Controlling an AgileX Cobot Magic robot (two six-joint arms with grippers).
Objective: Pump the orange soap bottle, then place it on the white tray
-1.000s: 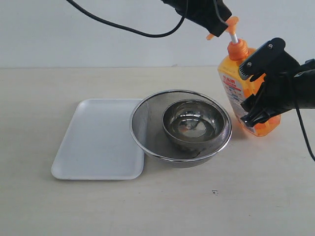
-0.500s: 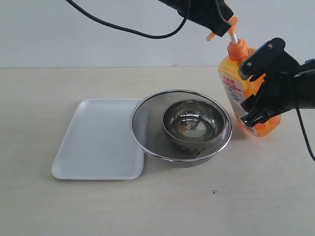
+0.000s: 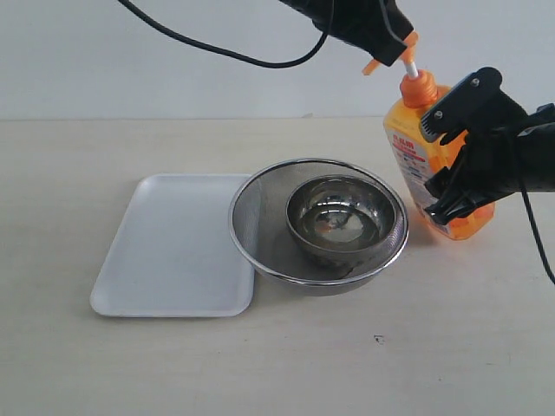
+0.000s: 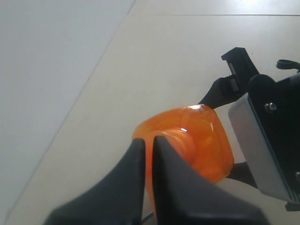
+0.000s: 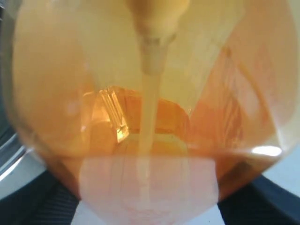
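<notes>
Orange soap bottle [image 3: 409, 139]: count 1. It stands at about 2 o'clock on the table [image 3: 390, 364], just beside the strainer on its 3 o'clock side. It leans a little, with the top toward 11 o'clock. It is off the white tray [image 3: 173, 251], well apart from it. Its base is partly behind the right gripper [image 3: 429, 169], so I can't tell whether it sits flat on the table.

Pump head [image 3: 408, 39]: orange, on a white stem [image 3: 413, 66], nozzle pointing toward 8 o'clock, over the strainer side.

Grippers: 2.
- Right: jaws are clamped on the bottle body, one finger at the shoulder and one low on the side. The right wrist view is filled by translucent orange bottle [image 5: 150, 117], with the dip tube [image 5: 149, 108] running down its middle.
- Left gripper [image 3: 392, 43]: comes in from 12 o'clock and its tips meet the pump head. In the left wrist view the fingers [image 4: 131, 173] are nearly together with only a sliver of gap, and nothing is held between them. The bottle shoulder [image 4: 206, 136] is directly below.

White tray: count 1, bare, at 9 o'clock of the strainer. Its right edge is tucked under the strainer rim.

Strainer [image 3: 251, 217]: count 1, round steel mesh, mid-table.

Metal bowl [image 3: 299, 204]: count 1, inside the strainer, empty.

Black cable [image 3: 217, 48]: count 2, one trailing from the left arm toward 10 o'clock, one hanging from the right arm.
</notes>
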